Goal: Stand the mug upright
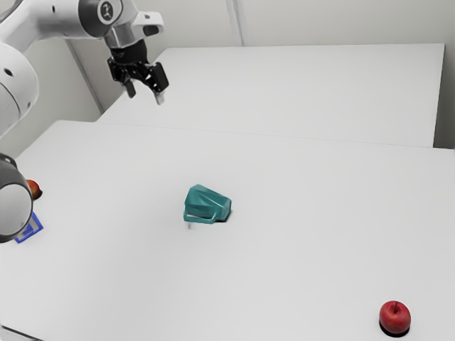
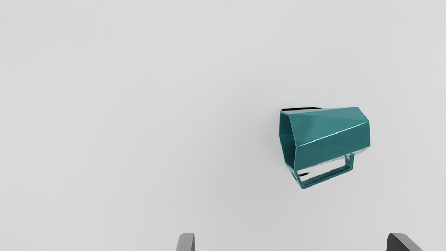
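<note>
High over the far part of the table, my gripper [image 1: 146,96] hangs open and holds nothing. The teal faceted mug [image 1: 207,205] lies on its side near the middle of the table, well apart from the gripper and lower down. In the wrist view the mug [image 2: 327,136] rests beyond the spread fingertips of the gripper [image 2: 291,240], nearer one finger than the other. Its dark opening faces sideways, and its squared handle sticks out from the side nearer the fingertips.
A red apple [image 1: 395,317] sits at the near right of the exterior view. At that view's left edge, a reddish round fruit [image 1: 33,189] and a blue-edged square object [image 1: 29,228] are partly covered by the arm. A white surface [image 1: 298,89] stands behind the table [image 1: 306,249].
</note>
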`<state>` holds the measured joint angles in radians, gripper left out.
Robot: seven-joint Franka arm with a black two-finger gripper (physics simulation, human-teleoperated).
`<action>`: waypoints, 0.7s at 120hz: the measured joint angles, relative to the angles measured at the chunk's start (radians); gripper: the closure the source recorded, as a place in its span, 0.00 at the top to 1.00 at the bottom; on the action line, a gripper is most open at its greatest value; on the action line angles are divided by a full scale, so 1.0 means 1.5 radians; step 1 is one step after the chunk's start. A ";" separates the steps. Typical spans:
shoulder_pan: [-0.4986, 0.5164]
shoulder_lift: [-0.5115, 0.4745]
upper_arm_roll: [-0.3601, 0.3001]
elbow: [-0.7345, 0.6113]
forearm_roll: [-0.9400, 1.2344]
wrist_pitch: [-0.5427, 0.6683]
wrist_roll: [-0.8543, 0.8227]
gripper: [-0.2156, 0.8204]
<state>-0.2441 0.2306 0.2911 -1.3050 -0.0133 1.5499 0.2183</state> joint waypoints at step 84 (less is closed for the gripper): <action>0.006 0.003 0.018 -0.249 -0.054 0.153 0.018 0.79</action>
<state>-0.2344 0.2356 0.3187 -1.6786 -0.0941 1.7797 0.2446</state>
